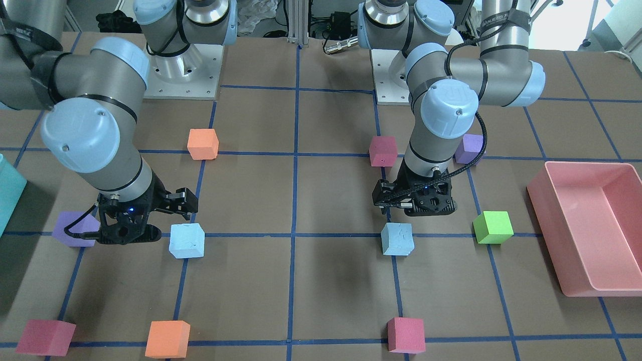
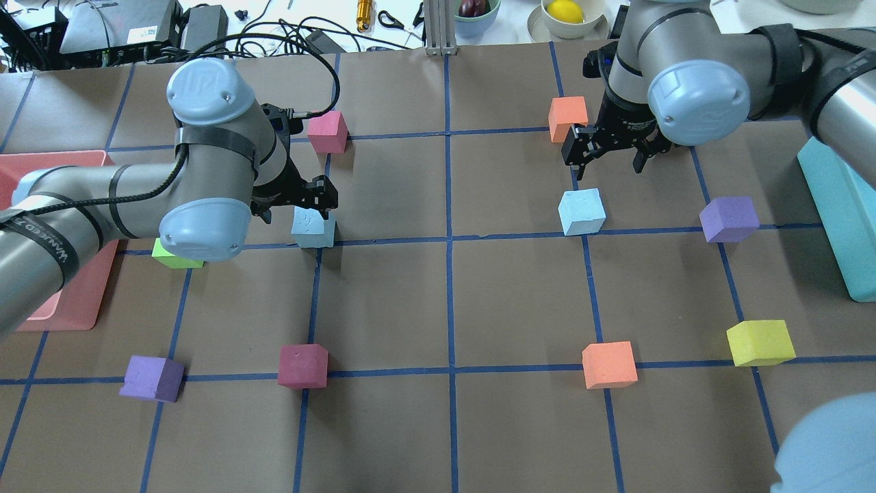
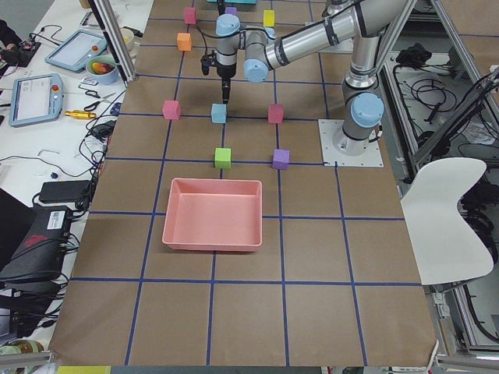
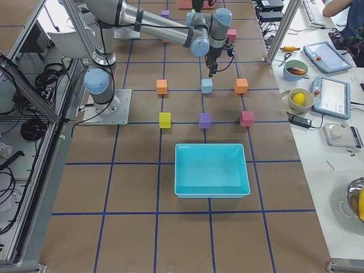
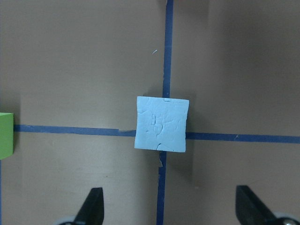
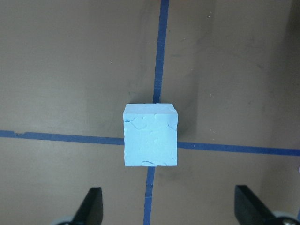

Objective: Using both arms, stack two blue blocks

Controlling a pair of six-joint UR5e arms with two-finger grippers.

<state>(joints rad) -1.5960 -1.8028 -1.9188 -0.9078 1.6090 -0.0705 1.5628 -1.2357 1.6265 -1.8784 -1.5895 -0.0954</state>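
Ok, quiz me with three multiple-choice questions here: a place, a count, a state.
1. Where does each of the blue blocks sit?
A. in a tray
B. on a crossing of tape lines
C. on an orange block
2. How many blue blocks are there?
A. one
B. two
C. four
3. How are the left claw and right claw?
A. both open and empty
B. both shut on blocks
C. only one open
Answers: 1 B, tape lines cross under each; 2 B, one lies near each claw; 3 A, wrist views show both spread wide, blocks untouched.
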